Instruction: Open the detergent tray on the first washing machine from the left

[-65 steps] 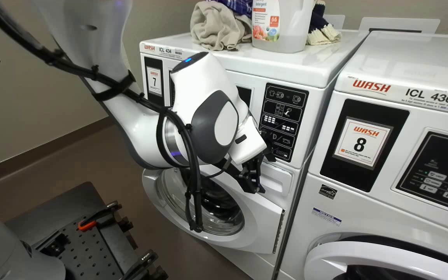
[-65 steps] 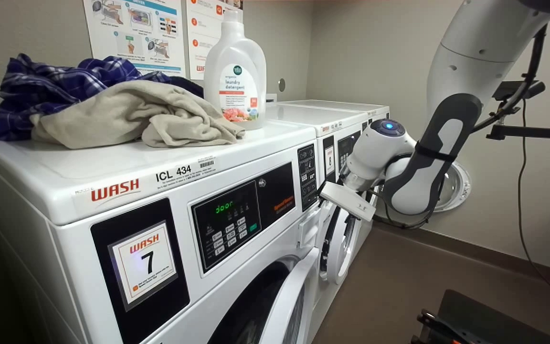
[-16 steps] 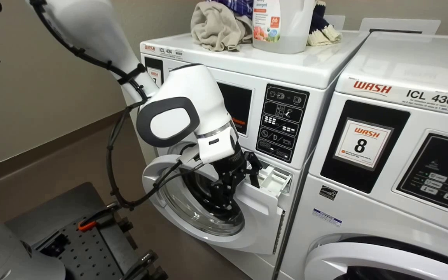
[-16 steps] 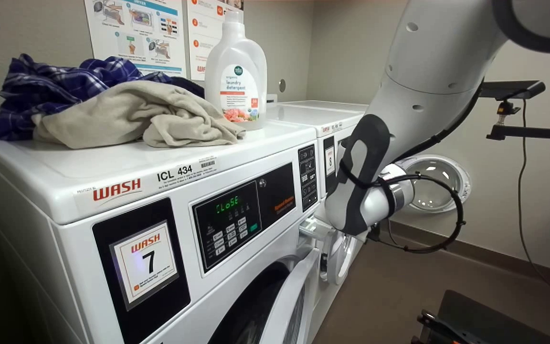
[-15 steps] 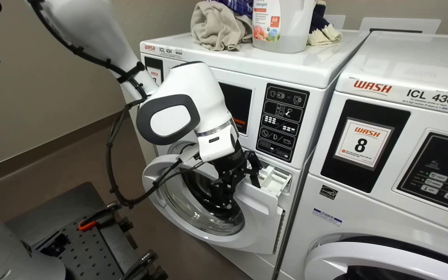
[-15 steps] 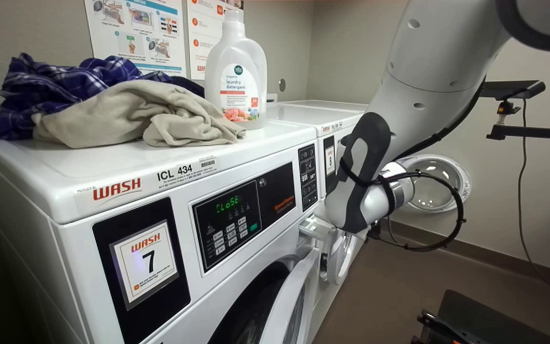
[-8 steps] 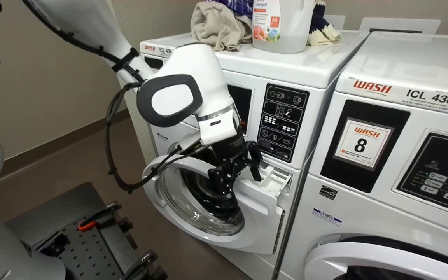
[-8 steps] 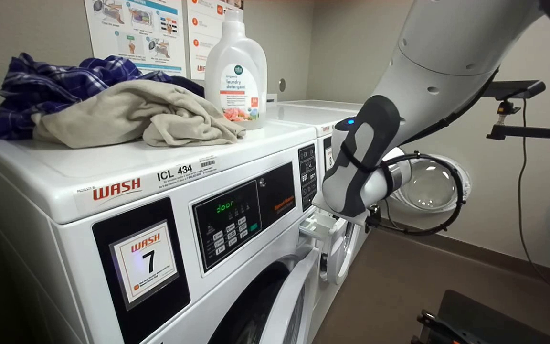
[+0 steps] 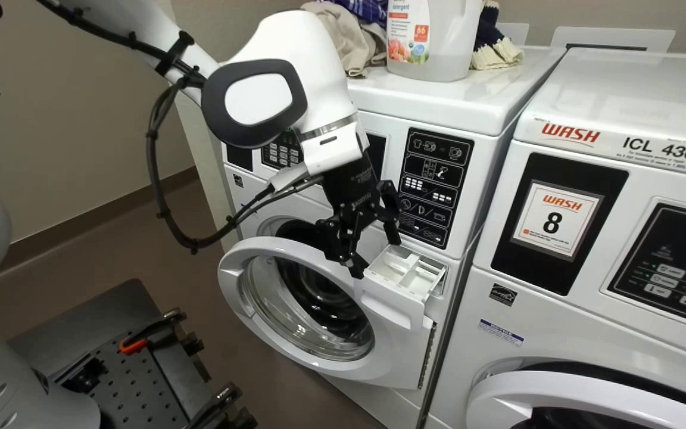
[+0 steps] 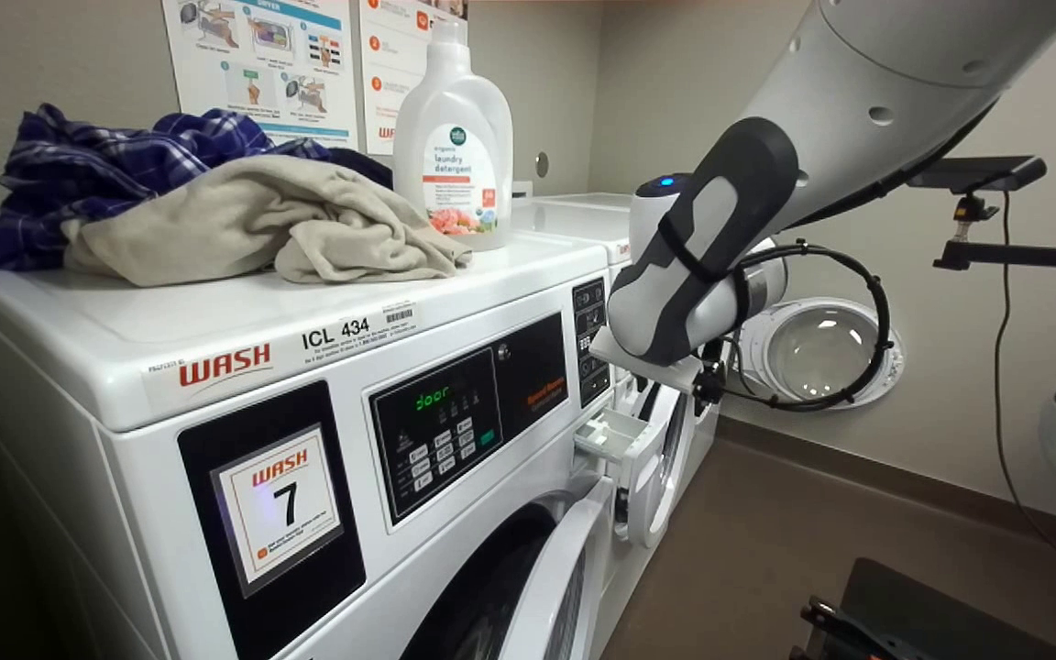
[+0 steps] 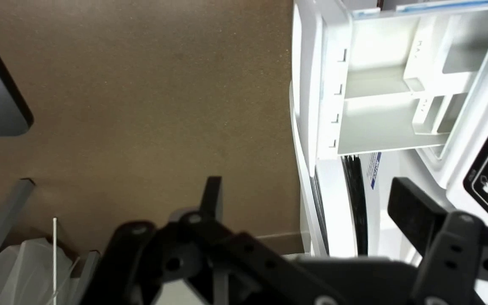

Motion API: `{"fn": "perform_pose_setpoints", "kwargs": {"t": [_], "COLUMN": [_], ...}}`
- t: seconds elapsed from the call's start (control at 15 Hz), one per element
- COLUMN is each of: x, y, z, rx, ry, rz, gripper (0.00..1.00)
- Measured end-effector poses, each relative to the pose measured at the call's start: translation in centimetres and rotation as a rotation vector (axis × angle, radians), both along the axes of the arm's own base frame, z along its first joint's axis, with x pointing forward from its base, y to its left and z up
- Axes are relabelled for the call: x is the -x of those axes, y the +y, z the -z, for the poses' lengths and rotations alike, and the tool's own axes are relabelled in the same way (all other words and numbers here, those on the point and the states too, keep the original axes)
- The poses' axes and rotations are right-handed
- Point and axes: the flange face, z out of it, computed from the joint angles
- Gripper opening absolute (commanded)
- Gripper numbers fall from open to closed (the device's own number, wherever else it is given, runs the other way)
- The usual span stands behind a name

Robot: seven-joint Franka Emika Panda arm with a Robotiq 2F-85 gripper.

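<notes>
In an exterior view, well to the left of the detergent tray [image 9: 393, 293], the robot's base [image 9: 27, 381] stands beside a dark perforated plate [image 9: 143, 378]. From high on that side of the tray the white arm [image 9: 319, 77] reaches over, and in both exterior views it slants down toward the tray. A black cable [image 9: 194, 243] sags from it in a loose loop, left of the tray. The wrist, a fat rounded joint, is bent above and to the left of the tray, and from there the gripper [image 9: 376, 255] tips downward, leaning in. Lower than the tray, and left of it, the round glass door [image 9: 301, 310] stands ajar. The gripper hangs just over the tray's left side, its two fingers spread wide; the wrist view shows the same broad gap. From where I stand I can't tell whether a fingertip touches the rim. The tray itself juts from the front of the first washing machine [image 10: 528, 449], its compartments in plain sight. Above the tray are the black button panel [image 9: 432, 187] and, up on the machine's top, a detergent bottle [image 9: 438, 53]. Off to the tray's right stands the neighbouring washing machine [image 9: 608, 245], marked ICL 436.
</notes>
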Motion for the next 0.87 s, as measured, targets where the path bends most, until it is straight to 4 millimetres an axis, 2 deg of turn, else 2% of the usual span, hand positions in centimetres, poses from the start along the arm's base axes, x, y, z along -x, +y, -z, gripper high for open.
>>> {"fn": "perform_pose_setpoints", "kwargs": {"t": [0.53, 0.87], "x": [-0.4, -0.5], "y": [0.2, 0.8], "z": [-5.3, -6.9], "rx": [-0.039, -0.042], "ry": [-0.038, -0.046], "rz": [0.017, 0.018], "gripper": [1.00, 1.00]}}
